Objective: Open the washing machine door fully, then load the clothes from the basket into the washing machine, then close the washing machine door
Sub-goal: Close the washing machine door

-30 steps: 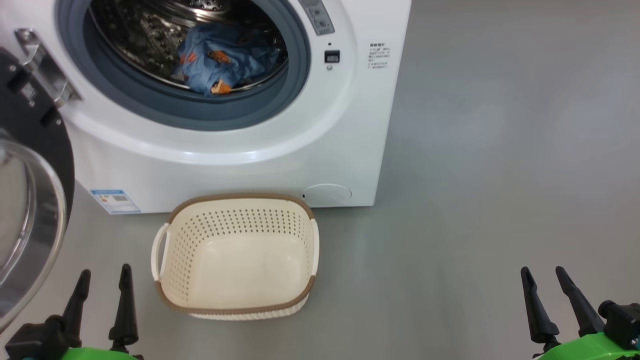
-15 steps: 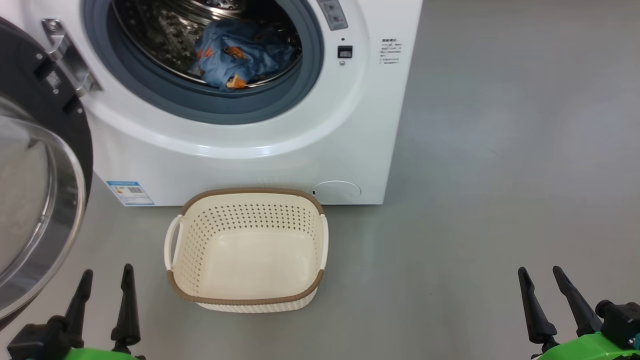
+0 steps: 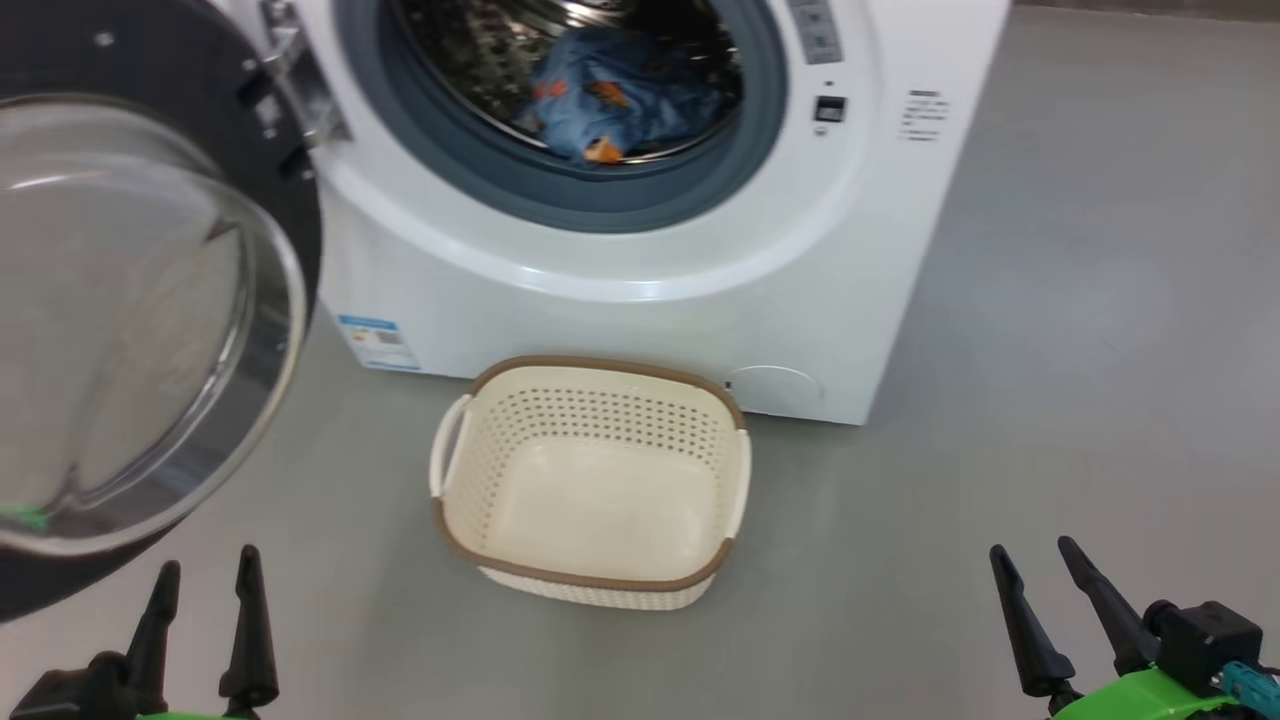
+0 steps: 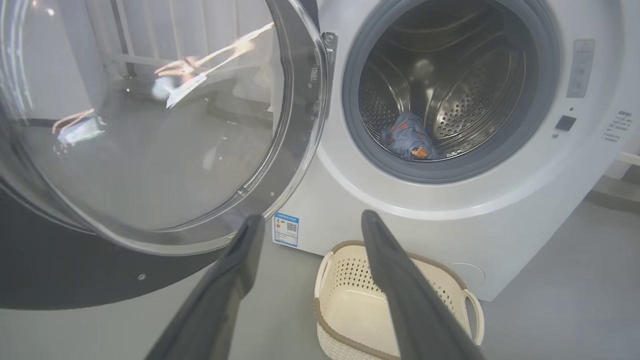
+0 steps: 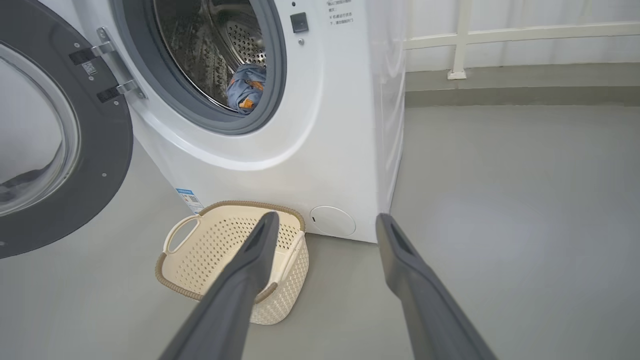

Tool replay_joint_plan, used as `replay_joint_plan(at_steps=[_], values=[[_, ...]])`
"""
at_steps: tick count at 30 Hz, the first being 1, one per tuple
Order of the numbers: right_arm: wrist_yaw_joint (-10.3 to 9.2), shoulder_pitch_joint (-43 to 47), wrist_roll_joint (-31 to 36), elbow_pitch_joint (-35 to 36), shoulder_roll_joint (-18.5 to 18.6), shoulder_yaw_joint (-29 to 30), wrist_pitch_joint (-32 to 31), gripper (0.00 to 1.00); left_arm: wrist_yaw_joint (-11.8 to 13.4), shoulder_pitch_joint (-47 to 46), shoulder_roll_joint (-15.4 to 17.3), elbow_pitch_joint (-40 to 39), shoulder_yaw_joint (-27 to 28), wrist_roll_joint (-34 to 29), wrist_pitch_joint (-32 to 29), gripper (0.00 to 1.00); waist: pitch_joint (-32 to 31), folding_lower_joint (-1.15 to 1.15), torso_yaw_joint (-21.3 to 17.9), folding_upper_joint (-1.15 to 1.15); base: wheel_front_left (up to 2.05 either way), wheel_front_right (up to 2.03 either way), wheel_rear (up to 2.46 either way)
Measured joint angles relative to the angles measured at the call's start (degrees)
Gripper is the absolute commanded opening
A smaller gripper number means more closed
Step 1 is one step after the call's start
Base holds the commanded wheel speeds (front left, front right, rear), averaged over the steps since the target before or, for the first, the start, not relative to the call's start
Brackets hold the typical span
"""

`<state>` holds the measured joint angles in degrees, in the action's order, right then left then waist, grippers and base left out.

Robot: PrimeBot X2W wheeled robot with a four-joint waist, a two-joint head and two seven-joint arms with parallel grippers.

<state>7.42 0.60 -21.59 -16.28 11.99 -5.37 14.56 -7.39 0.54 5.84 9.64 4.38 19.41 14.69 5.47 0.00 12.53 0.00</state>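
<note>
The white washing machine (image 3: 640, 330) stands ahead with its round black door (image 3: 150, 300) swung wide open to the left. Blue clothes (image 3: 620, 95) with orange prints lie inside the steel drum, also seen as clothes (image 4: 407, 142) and clothes (image 5: 245, 90). The cream basket (image 3: 590, 575) sits on the floor in front of the machine with nothing in it. My left gripper (image 3: 205, 575) is open at the lower left, below the door's glass. My right gripper (image 3: 1035, 565) is open at the lower right, well clear of the basket.
Grey floor (image 3: 1080, 320) stretches to the right of the machine. A low white rail and wall (image 5: 500, 35) run behind it. The open door (image 4: 150, 125) bulges out over the floor close to my left gripper (image 4: 310, 225).
The head view has swung left, so machine, basket and door sit further right in the picture. Both grippers stay open low in the view; the clothes and basket have not moved.
</note>
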Motion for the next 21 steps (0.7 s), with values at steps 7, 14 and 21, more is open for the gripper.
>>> replay_joint_plan(at_steps=[7, 14, 21], values=[[0.0, -1.7, 0.0, -0.5, 1.0, -2.6, 0.0, 1.0, 0.0, 0.9, -1.4, 0.2, 1.0, 0.0, 0.0, 1.0, -0.1, 0.0, 6.0, 0.0, 0.0, 0.0, 0.0], [0.0, -2.4, -0.6, -0.6, 2.3, -3.7, 0.0, 1.0, 0.0, 2.0, -1.9, 0.2, 1.7, 0.0, 0.0, 1.0, -0.3, 0.0, 12.0, 0.0, 0.0, 0.0, 0.0], [0.0, -2.6, -0.8, -1.0, 2.4, -5.4, 0.0, 1.0, 0.0, 2.1, -2.5, 0.2, 2.7, 0.0, 0.0, 1.0, -0.4, 0.0, 16.9, 0.0, 0.0, 0.0, 0.0]])
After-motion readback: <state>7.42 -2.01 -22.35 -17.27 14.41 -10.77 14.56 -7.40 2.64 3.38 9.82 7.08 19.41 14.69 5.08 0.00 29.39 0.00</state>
